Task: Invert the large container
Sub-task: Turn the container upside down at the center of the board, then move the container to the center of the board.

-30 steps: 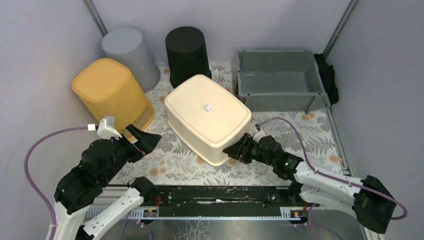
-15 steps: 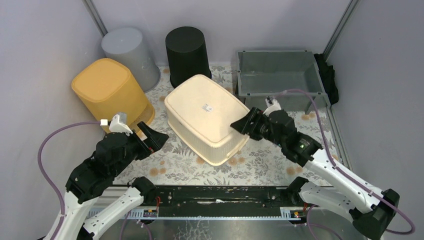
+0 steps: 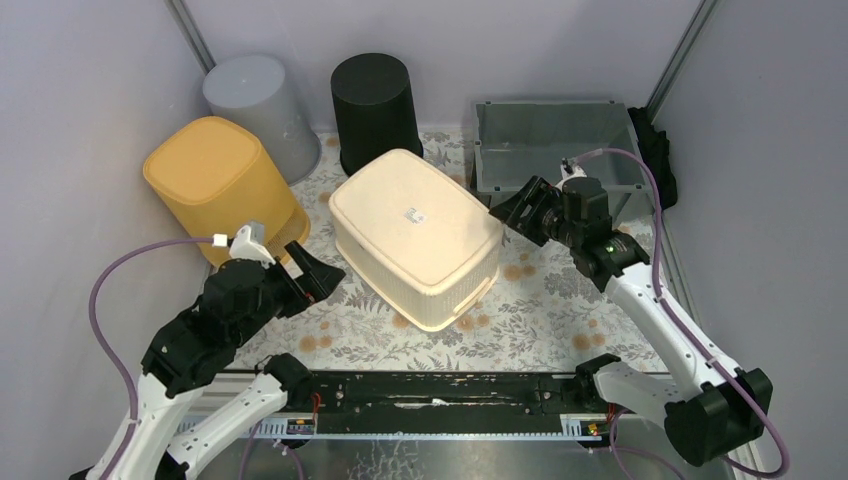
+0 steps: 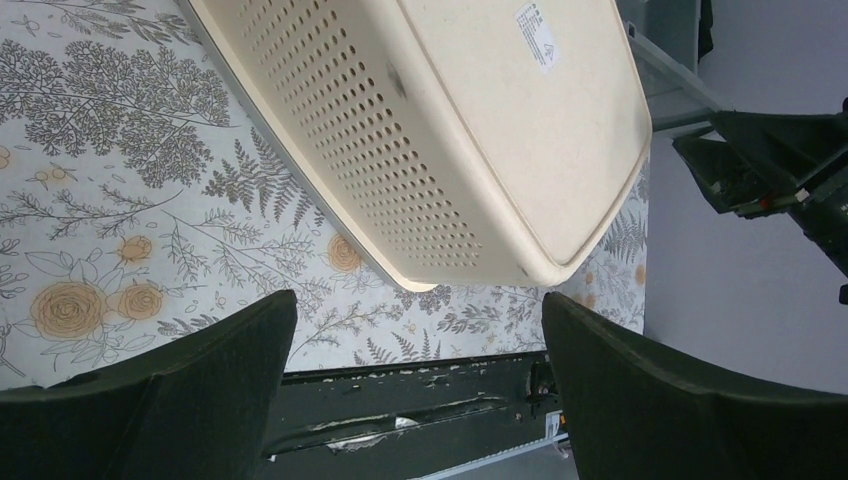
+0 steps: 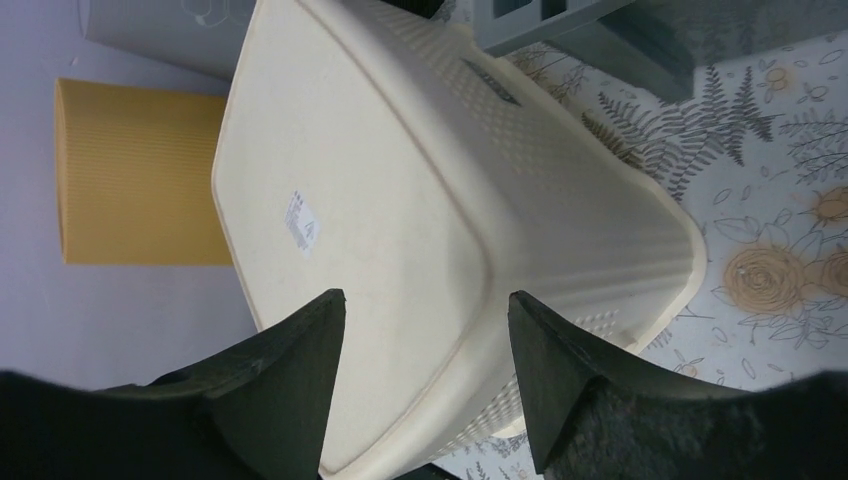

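From above, the cream basket (image 3: 415, 225) sits bottom up in the middle of the flowered surface (image 3: 540, 320), rim down, with a small label on its flat base. The left hand (image 3: 322, 272) hangs near the basket's near left side, fingers spread and holding nothing, clear of the wall. The right hand (image 3: 512, 208) is just beside the basket's far right corner, also spread and empty, with a gap between it and the basket. A yellow bin (image 3: 215, 185), a grey bin (image 3: 258, 100) and a black bin (image 3: 372, 100) stand upturned behind, and a grey crate (image 3: 545, 102) sits to the right

From the left wrist, the left hand (image 4: 415, 310) is wide open, and the basket (image 4: 470, 130) with its holed side wall lies ahead of the fingertips, apart from them

From the right wrist, the right hand (image 5: 425, 300) is open, and the basket (image 5: 400, 230) fills the view beyond the fingertips, its base and corner between them but not gripped; the yellow bin (image 5: 140, 170) shows behind
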`<state>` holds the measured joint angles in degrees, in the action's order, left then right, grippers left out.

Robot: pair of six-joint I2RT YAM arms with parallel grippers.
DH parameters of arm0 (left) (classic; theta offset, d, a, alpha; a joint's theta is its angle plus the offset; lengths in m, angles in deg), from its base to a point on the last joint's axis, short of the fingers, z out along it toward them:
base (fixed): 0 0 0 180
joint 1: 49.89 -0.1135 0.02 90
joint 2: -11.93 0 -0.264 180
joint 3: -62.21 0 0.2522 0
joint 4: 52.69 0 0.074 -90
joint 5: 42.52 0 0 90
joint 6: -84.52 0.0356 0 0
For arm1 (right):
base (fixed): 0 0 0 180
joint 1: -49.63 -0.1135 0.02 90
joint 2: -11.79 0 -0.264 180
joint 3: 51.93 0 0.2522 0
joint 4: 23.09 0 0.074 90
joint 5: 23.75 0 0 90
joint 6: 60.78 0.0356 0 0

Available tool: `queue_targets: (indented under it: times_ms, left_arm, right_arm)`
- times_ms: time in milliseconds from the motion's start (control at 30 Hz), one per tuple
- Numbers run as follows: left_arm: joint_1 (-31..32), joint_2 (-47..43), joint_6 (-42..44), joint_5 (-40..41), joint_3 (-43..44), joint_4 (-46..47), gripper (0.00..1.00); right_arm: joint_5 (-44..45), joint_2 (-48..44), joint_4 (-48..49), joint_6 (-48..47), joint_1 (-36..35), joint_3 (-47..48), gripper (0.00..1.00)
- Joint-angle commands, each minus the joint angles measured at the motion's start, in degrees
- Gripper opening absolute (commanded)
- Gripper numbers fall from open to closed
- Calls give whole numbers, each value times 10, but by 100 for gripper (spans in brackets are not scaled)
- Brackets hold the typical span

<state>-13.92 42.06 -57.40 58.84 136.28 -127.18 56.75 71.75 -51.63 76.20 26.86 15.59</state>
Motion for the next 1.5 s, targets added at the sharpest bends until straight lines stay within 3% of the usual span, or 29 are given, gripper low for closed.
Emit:
queue_targets:
  times_ms: [0,267,800,1467]
  left_arm:
    - [3,8,12,-14,-6,32,100]
    - [3,20,12,-28,-29,45,100]
    - [3,74,22,-41,-78,141,100]
    - [-4,184,39,-8,-108,264,100]
  right_arm:
    - [-44,23,30,-22,35,31,68]
    - [-71,59,57,-29,79,34,69]
    - [-148,134,167,-42,81,31,70]
    - [-242,86,204,-18,82,-66,71]
